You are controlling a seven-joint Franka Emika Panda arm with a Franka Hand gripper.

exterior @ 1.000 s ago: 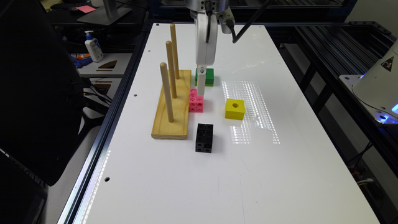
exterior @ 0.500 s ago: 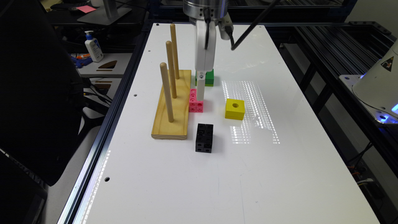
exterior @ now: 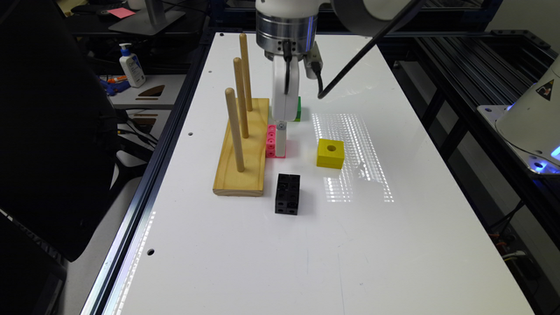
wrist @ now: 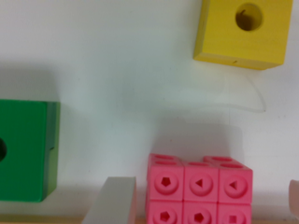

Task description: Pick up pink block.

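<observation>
Pink block (wrist: 200, 192) lies just beside the wooden peg base (exterior: 244, 151), between the gripper's (wrist: 205, 200) spread jaws. Probably light, rigid, smooth plastic; best pinched across its flat ends.

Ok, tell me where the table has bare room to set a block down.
Bare table runs in front of the black block and to the exterior view's right of the yellow block. It is crowded around the gripper: pink block, peg stand, green block.
</observation>
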